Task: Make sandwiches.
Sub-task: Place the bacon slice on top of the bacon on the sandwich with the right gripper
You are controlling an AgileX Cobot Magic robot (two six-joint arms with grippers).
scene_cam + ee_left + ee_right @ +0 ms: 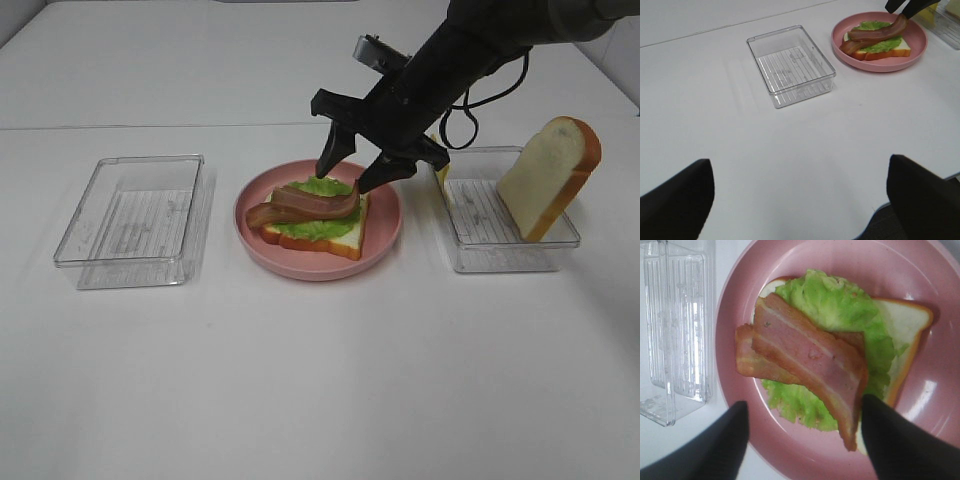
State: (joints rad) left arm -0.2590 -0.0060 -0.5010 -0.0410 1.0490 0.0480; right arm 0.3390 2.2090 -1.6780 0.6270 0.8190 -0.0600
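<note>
**Unfinished sandwich (pixel 315 225) on the pink plate (pixel 385 238) is being straddled from above by the right tool (pixel 345 180), its jaws spread and gripping nothing.**

The stack is being carried by the plate at mid-desk (pixel 320 380). A bread slice (pixel 342 240) lies at the bottom, then lettuce (pixel 312 230), then bacon strips (pixel 305 207). The long axis of the strips is running across the plate, left to right in the high view, with the right-hand end lying just beneath the right tool's fingertips. A second slice (pixel 550 175) is being propped upright in the clear tray (pixel 500 258) on the right, well apart from the plate, so the right arm is judged the nearer for fetching it. The left tool (pixel 800 200) is being held wide open, holding nothing, over bare desk near another clear tray (pixel 130 225). Nothing is being seen standing between plate and right tray.
</note>
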